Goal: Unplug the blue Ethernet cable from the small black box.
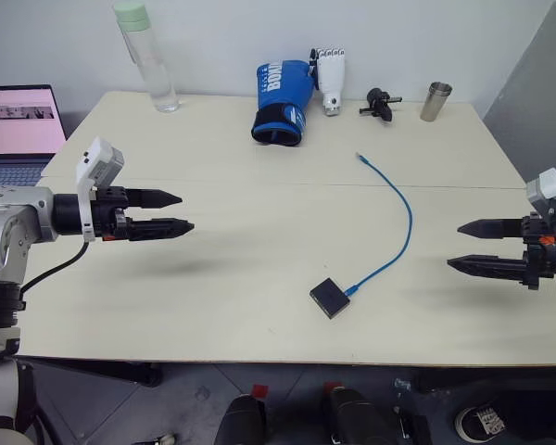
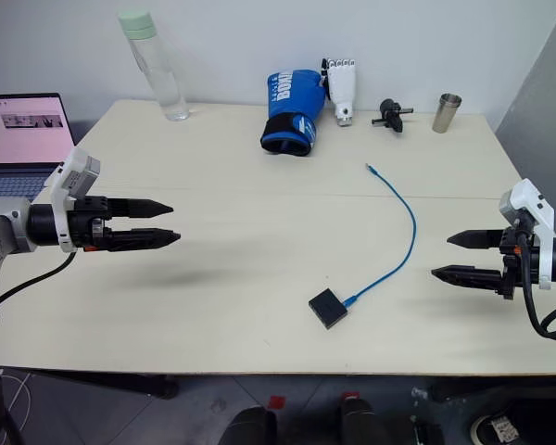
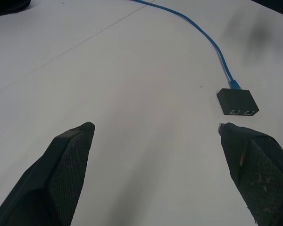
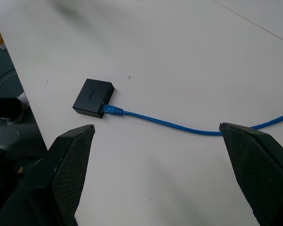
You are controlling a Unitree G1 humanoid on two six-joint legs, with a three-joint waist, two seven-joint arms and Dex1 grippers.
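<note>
Cable: blue Ethernet cable (image 1: 395, 218) lay curved on counter (image 1: 213, 185), still plugged into small black box (image 1: 329, 298).
Left gripper (image 1: 178, 212): jaws apart, empty.
Right gripper (image 1: 456, 246): jaws apart, empty.

Left hand (image 1: 186, 212) to box (image 1: 329, 298): bare worktop (image 1: 241, 176), open path.
Right hand (image 1: 453, 246) to box: only the blue cable (image 1: 404, 209) crosses between.

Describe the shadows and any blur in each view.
Left eye view: soft shadows lie on the table under both arms, lighting even. Left wrist view: a blurred dark smudge sits beyond the blue Ethernet cable. Right wrist view: the small black box is sharp, the near fingers soft.
</note>
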